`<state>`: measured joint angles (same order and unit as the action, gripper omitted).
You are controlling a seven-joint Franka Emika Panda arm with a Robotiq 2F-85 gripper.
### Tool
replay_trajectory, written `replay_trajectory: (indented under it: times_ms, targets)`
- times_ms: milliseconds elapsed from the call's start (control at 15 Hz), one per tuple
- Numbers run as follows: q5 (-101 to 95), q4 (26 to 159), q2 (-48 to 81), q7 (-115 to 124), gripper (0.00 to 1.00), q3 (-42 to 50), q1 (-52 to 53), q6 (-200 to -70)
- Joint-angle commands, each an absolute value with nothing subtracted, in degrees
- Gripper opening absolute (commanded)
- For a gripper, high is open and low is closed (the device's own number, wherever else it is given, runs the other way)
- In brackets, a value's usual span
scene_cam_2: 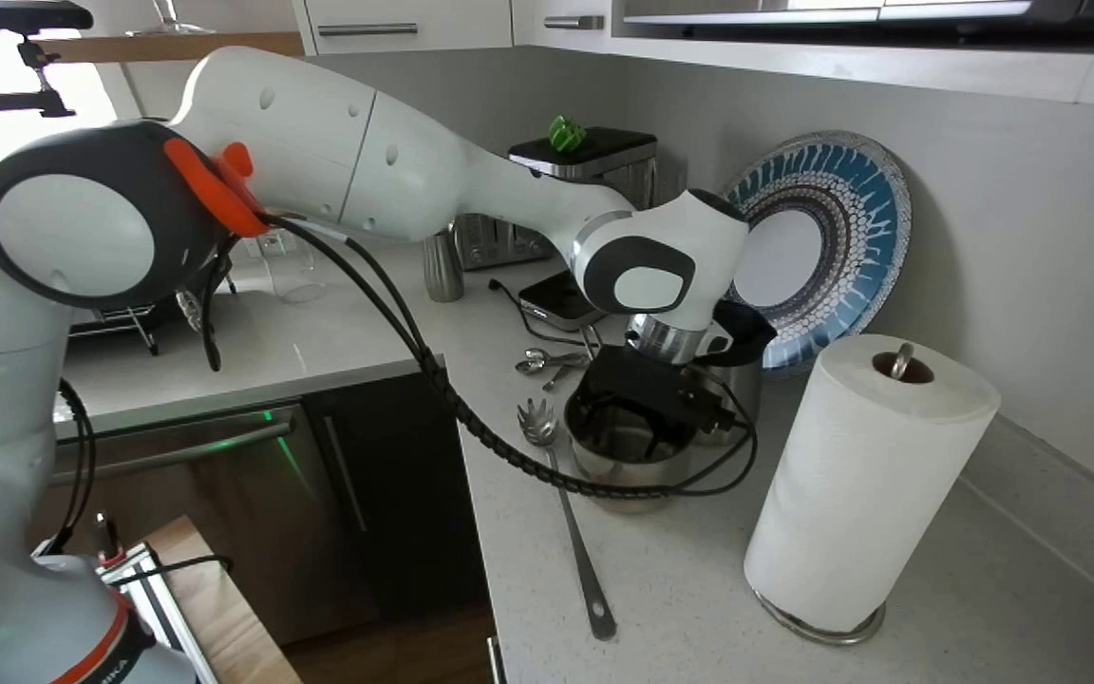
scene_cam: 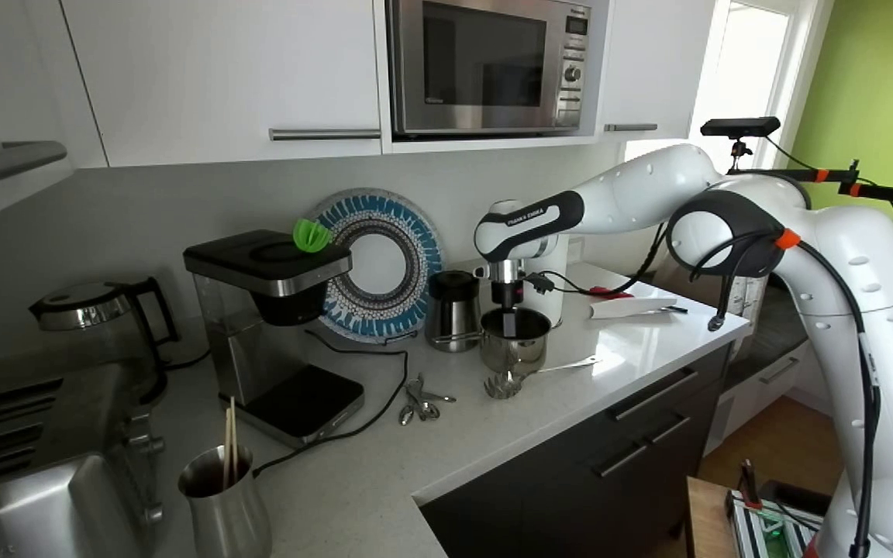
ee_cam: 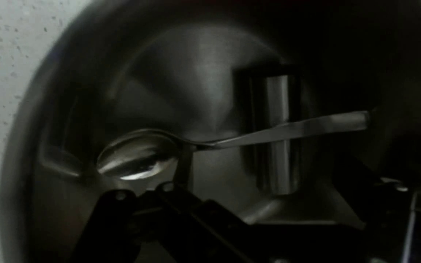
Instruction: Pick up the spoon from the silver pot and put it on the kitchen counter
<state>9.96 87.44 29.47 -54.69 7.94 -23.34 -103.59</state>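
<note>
Kitchen setting: a pale countertop [scene_cam: 369, 480] runs above dark cabinet fronts [scene_cam: 570, 465] and below white wall cabinets [scene_cam: 222, 77] that enclose a microwave [scene_cam: 485, 66].

In an exterior view, the silver pot [scene_cam: 515, 356] stands on the countertop. A white robot arm [scene_cam: 644, 194] reaches over from the right of the frame, its gripper [scene_cam: 509, 322] pointing down into the pot's mouth. A serving utensil [scene_cam: 502, 385] with a splayed, toothed head lies just beside the pot; small metal spoons [scene_cam: 419, 401] lie in a cluster between it and the coffee maker [scene_cam: 260, 267]. A dark-topped steel vessel [scene_cam: 453, 314] stands close behind the pot, and a blue-patterned disc [scene_cam: 419, 263] rests against the wall [scene_cam: 260, 201].

In an exterior view, a paper towel roll [scene_cam_2: 865, 494] stands upright on the countertop, near the pot but apart from it. Black cables [scene_cam_2: 604, 489] loop down from the arm and cross in front of the pot. The serving utensil's long handle extends along the countertop. Here the gripper's fingers are too dark to separate.

Wrist view: the pot's interior fills most of the frame. The spoon [ee_cam: 258, 137] lies inside the pot, bowl to the left, handle slanting up to the right across a bright-striped shape [ee_cam: 274, 168], whether object or reflection cannot be told. At the lower edge the gripper's fingers [ee_cam: 375, 201] are spread well apart and hold nothing.
</note>
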Motion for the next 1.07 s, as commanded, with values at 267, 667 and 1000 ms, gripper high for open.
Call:
replay_trajectory:
  times_ms: [267, 667, 1000]
  targets:
    - [11.39, 87.81, 30.13, -55.50, 0.78, 7.60, -25.76, -103.35]
    - [8.01, 89.13, 29.46, -54.14, 0.87, 7.49, -22.79, -106.20]
    - [0.21, 91.23, 28.18, -46.71, 0.90, 9.88, -19.98, -112.48]
